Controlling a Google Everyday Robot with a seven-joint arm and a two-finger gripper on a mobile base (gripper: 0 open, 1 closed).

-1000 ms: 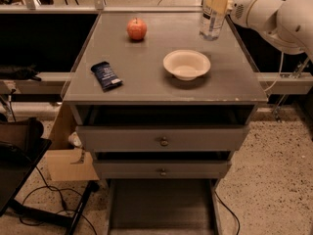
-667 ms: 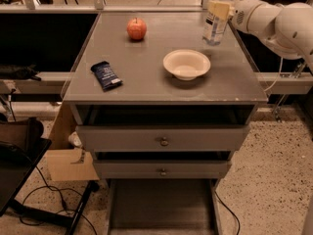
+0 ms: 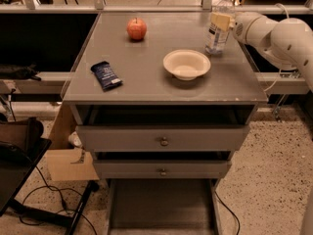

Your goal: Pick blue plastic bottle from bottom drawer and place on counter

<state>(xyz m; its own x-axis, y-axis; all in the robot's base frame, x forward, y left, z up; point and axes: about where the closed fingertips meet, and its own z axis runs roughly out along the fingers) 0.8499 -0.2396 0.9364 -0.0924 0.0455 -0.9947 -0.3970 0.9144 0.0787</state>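
Note:
The blue plastic bottle (image 3: 215, 37), clear with a pale label, stands upright at the back right of the counter (image 3: 146, 67), its base on or just above the surface. My gripper (image 3: 219, 21) comes in from the right on the white arm and is shut on the bottle's upper part, with a cream finger pad across it. The bottom drawer (image 3: 161, 204) is pulled out below, and its dark grey floor shows nothing on it.
A white bowl (image 3: 186, 64) sits just left of and in front of the bottle. A red apple (image 3: 136, 29) is at the back, and a dark blue snack packet (image 3: 106, 75) at the front left. Two upper drawers (image 3: 163, 139) stand slightly open. Cardboard and cables lie left of the cabinet.
My gripper has lowered the bottle and carried it slightly right and forward, down toward the counter top. The other objects have not moved.

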